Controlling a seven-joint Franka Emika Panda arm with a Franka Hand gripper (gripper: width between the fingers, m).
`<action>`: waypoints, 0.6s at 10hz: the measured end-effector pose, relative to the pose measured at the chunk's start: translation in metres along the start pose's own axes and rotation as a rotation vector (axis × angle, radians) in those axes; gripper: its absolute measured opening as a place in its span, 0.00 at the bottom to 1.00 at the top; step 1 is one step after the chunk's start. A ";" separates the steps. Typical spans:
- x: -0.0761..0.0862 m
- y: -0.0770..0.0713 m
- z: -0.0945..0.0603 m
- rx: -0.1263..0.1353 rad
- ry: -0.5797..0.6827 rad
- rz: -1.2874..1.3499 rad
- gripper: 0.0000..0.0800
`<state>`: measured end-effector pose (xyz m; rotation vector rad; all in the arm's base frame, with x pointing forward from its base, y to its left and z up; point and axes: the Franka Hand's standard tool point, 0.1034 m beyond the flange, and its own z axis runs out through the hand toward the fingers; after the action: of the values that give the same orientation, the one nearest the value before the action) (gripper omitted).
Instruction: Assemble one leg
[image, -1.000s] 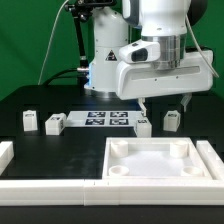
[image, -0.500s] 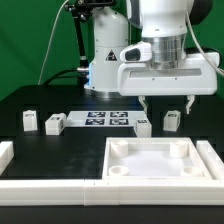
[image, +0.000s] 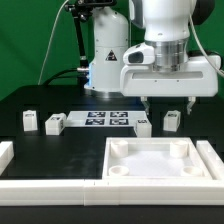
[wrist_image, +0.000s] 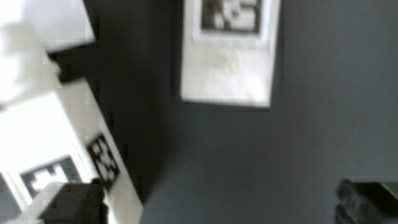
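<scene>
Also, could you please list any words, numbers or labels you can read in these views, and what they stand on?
No words, numbers or brands can be read.
The only signs are black-and-white square tags, on the marker board and on the four legs; they carry no letters.
The wrist view is too blurred to read.

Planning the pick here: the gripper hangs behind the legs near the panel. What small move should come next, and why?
Probably shift forward, towards the leg. The open gripper holds nothing and hangs behind the leg at the exterior view's right, which lies ahead of the fingers, not beneath them.
</scene>
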<state>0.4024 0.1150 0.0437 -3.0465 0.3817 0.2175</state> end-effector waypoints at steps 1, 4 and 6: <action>-0.004 0.002 0.000 -0.008 -0.088 -0.002 0.81; -0.008 0.003 -0.001 -0.037 -0.341 -0.019 0.81; -0.014 0.003 -0.001 -0.058 -0.490 -0.018 0.81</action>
<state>0.3885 0.1154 0.0463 -2.9056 0.3135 0.9594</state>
